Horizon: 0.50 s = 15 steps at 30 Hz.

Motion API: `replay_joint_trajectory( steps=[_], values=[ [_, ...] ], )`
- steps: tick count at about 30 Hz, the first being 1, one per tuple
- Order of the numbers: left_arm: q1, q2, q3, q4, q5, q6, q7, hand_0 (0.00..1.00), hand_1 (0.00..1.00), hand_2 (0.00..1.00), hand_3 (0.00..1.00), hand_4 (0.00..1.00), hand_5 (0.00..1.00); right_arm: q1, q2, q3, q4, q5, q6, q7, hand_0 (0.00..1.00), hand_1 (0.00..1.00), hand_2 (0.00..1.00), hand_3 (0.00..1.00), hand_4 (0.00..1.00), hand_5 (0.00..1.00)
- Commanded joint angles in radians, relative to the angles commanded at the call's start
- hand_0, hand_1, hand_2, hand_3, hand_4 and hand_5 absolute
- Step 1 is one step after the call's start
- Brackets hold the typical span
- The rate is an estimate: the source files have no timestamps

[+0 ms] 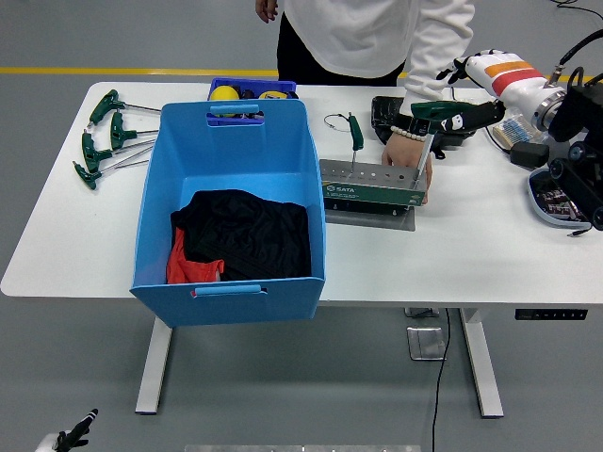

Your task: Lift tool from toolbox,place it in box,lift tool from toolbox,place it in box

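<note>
Green-handled T-wrenches stand upright in a grey tool rack (369, 185) near the middle of the white tabletop (471, 254): a small wrench (355, 133) toward the rack's left end and a large wrench (435, 115) at its right end. The robot's right hand (468, 114), white-gloved on a black arm coming in from the right edge, reaches to the large wrench's crossbar handle and touches its right end; whether its fingers have closed on the handle cannot be told. A person in a white top stands at the far side, one hand (408, 153) resting on the rack's right end beside the large wrench's shaft. Left of the rack sits a big blue box (229, 209) holding black cloth (247, 233) and a bit of red cloth (187, 267). Four more wrenches (105, 139) lie loose at the tabletop's far left. A blue dish of small parts (562, 197) sits at the right edge, under the robot's arm. The left hand (72, 438) shows only as fingertips at the lower left corner, below the tabletop.
</note>
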Motion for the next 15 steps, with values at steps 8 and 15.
replay_joint_trajectory(
  steps=[8,15],
  values=[
    [0.001,-0.002,0.011,0.0,-0.007,0.0,0.002,0.745,0.789,0.79,0.77,0.793,0.773,0.003,0.032,-0.045,-0.074,0.055,0.0,0.001,0.572,0.521,0.556,0.689,0.998,0.554],
    [0.0,-0.005,0.034,0.0,-0.023,-0.002,0.003,0.747,0.792,0.792,0.77,0.792,0.771,0.003,0.064,-0.058,-0.116,0.083,-0.005,-0.002,0.568,0.5,0.542,0.679,0.998,0.521]
  ],
)
